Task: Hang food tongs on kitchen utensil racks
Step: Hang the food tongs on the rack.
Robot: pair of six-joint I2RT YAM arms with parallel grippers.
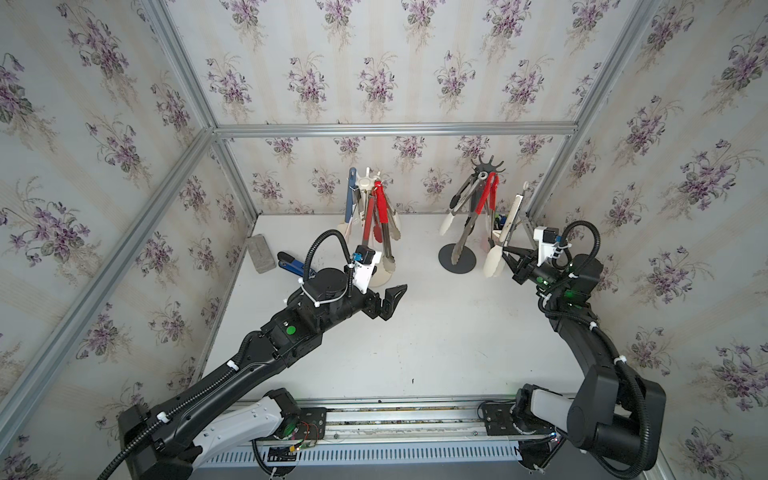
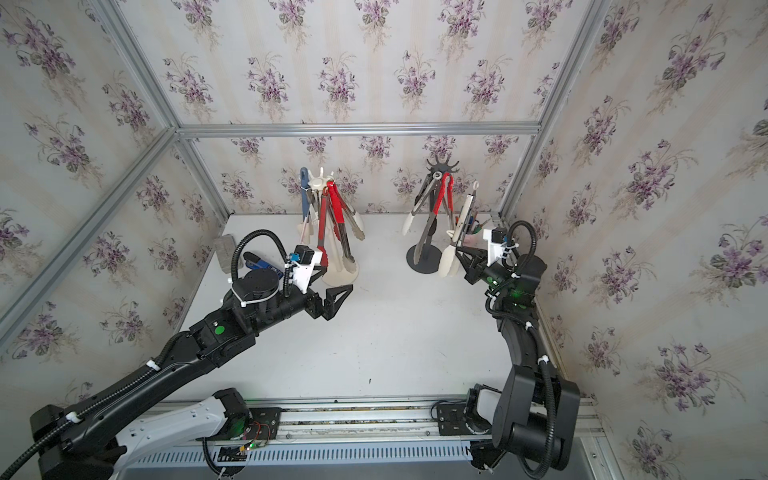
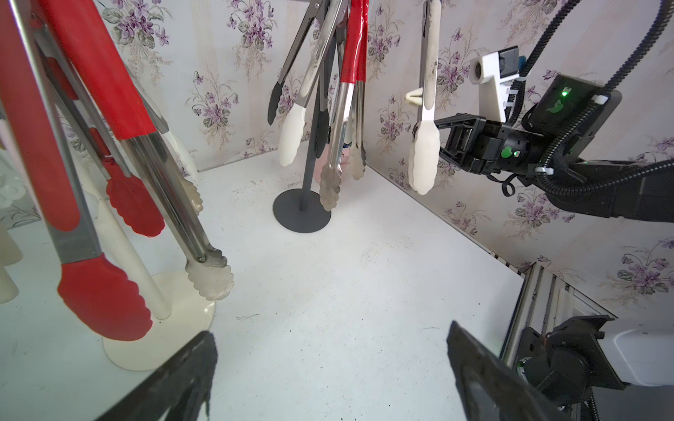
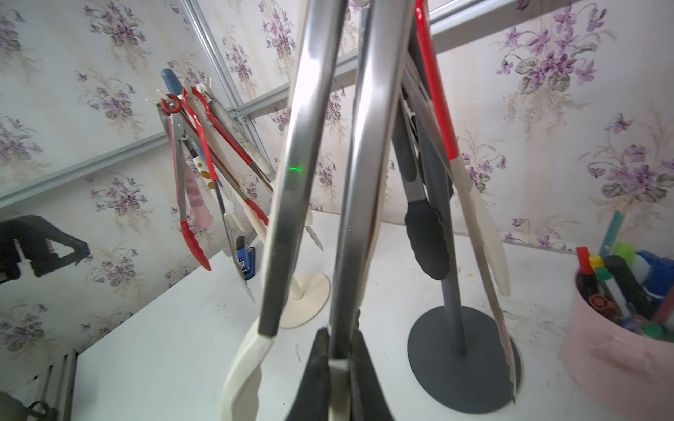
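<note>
A cream utensil rack (image 1: 365, 183) at the back left carries several food tongs, red-handled ones (image 1: 379, 208) and a blue-grey one (image 1: 351, 195) among them. A dark rack (image 1: 490, 164) at the back right holds red-handled (image 1: 487, 199), black-tipped and white-tipped tongs. My right gripper (image 1: 505, 249) (image 4: 341, 333) is shut on one steel arm of white-tipped tongs (image 1: 511, 224) (image 4: 361, 182), held upright beside the dark rack, apart from its hooks. The tongs' other arm (image 4: 291, 182) hangs free. My left gripper (image 1: 397, 293) (image 3: 330, 330) is open and holds nothing, just in front of the cream rack's base (image 3: 189, 291).
A grey block (image 1: 262, 253) and a blue-and-black stapler-like tool (image 1: 291, 264) lie left of the cream rack. A pink cup of markers (image 4: 612, 357) stands in the back right corner by the dark rack's base (image 1: 457, 259). Walls close in on three sides.
</note>
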